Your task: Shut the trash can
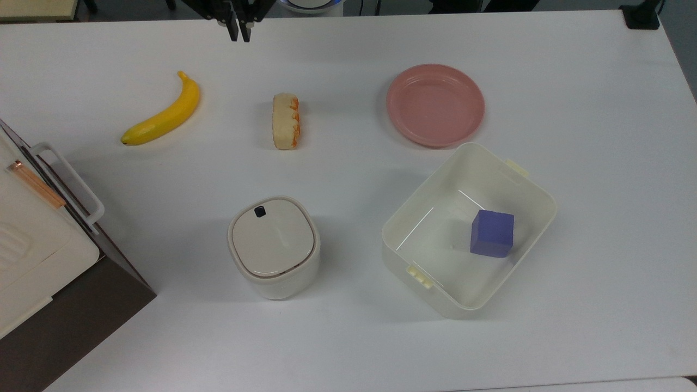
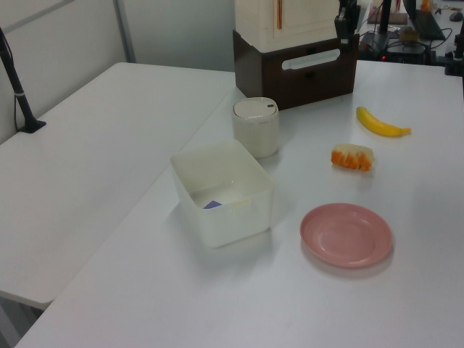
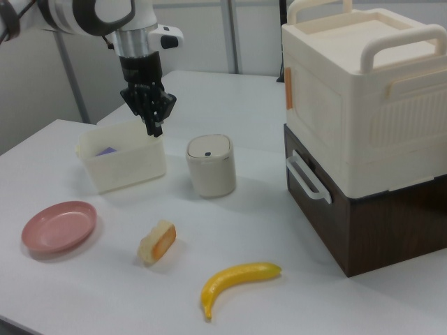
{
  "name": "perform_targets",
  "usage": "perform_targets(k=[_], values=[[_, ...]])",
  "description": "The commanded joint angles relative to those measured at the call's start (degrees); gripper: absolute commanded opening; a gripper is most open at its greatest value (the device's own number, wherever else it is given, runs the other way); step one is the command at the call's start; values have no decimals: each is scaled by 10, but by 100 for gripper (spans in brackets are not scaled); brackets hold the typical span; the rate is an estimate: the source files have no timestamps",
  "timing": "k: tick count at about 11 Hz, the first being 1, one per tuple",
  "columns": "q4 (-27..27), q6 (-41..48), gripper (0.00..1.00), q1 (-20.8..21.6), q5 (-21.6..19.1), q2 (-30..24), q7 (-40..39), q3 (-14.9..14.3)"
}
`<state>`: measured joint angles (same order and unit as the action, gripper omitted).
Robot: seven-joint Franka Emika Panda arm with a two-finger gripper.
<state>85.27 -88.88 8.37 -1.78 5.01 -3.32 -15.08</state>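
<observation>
The trash can (image 1: 273,246) stands lid-up on the table (image 1: 572,81), left of the tub (image 1: 536,193) in the top view. The gripper (image 3: 151,128) hangs high above, jaws slightly open.

Bright, even overhead light, soft faint shadows on the white table (image 1: 348,337), mild glare, slight softness throughout.

The arm (image 3: 98,14) is white with dark grey joints, a silver wrist ring and black jaws.
</observation>
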Motion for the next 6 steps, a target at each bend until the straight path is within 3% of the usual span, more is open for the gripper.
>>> perform_targets(k=[1,6], values=[[82,-58,100,9,4,-53,24,0],[76,-88,100,6,31,-68,21,-3]])
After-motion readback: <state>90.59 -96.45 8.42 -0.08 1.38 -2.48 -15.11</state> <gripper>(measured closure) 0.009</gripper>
